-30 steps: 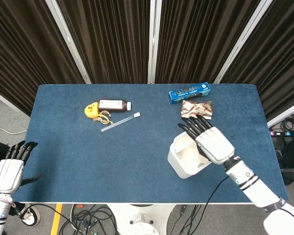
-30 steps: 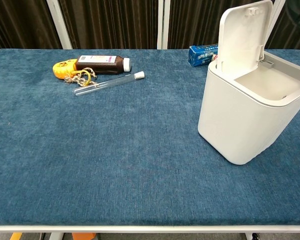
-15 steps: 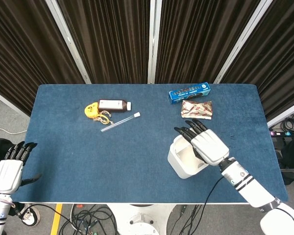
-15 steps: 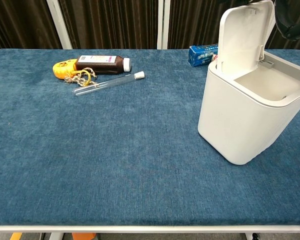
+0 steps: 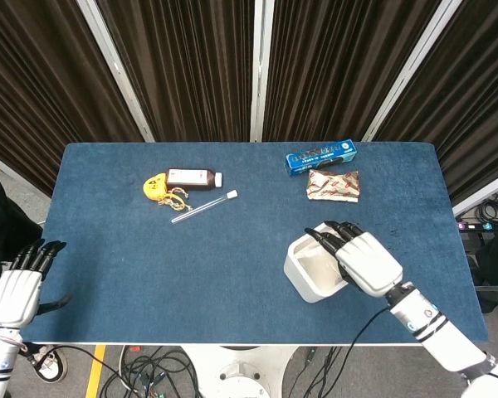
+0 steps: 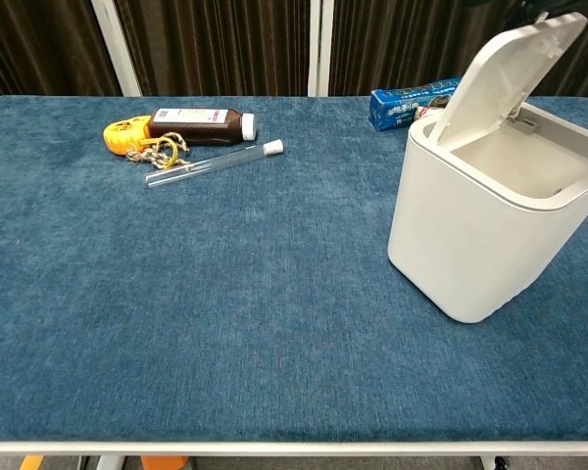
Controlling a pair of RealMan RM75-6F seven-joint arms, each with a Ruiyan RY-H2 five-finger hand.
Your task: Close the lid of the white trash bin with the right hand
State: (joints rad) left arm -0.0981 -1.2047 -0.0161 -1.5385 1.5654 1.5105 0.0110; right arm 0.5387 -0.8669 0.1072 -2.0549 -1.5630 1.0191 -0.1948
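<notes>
now right hand (image 5: 367,261) presses half-lowered lid (image 6: 505,70) over white trash bin (image 6: 485,240).

Lid (image 6: 510,73) now tilted partway down over bin (image 6: 485,230), right hand (image 5: 361,257) pulled back atop it.

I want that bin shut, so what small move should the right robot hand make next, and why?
Probably keep pressing the lid down and to the right. In the chest view it stands tilted partway over the white trash bin, with the opening still showing; the right robot hand lies over it.
</notes>
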